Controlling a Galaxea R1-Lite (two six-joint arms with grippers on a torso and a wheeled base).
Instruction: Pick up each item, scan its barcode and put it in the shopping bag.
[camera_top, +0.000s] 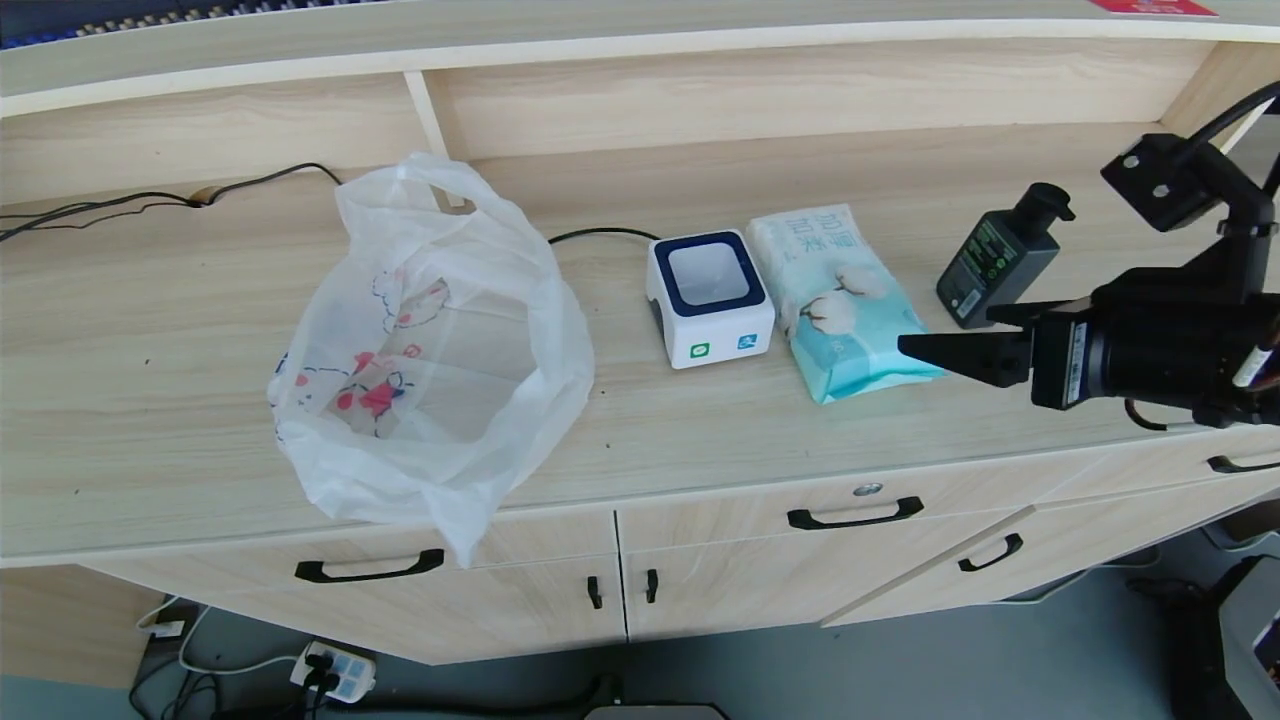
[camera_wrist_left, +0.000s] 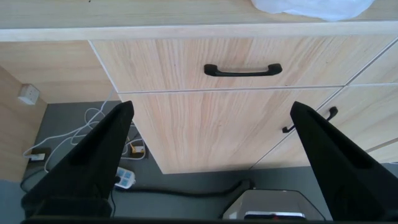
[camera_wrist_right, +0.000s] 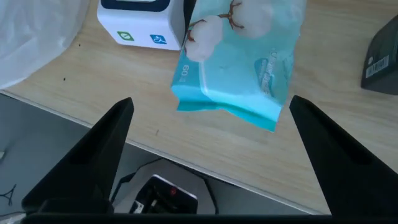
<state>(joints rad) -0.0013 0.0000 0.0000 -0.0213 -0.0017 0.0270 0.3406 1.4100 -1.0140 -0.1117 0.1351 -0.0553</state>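
A teal tissue pack (camera_top: 840, 300) lies flat on the wooden counter, right of the white scanner with a navy top (camera_top: 710, 297). A dark pump bottle (camera_top: 995, 260) stands further right. The white plastic shopping bag (camera_top: 430, 340) sits open on the counter's left. My right gripper (camera_top: 945, 330) hovers open just off the tissue pack's near right corner, holding nothing; the right wrist view has the tissue pack (camera_wrist_right: 239, 62) ahead of the right gripper (camera_wrist_right: 211, 102), with the scanner (camera_wrist_right: 140, 22) and the bottle (camera_wrist_right: 382, 59) to either side. My left gripper (camera_wrist_left: 211, 106) is open and empty, above counter height, out in front of the cabinet drawers.
The counter's front edge (camera_top: 700, 490) runs just below the items, with drawers and black handles (camera_top: 855, 515) under it. A raised back shelf (camera_top: 640, 90) borders the far side. Cables (camera_top: 150, 205) trail at the back left. A power strip (camera_top: 335, 672) lies on the floor.
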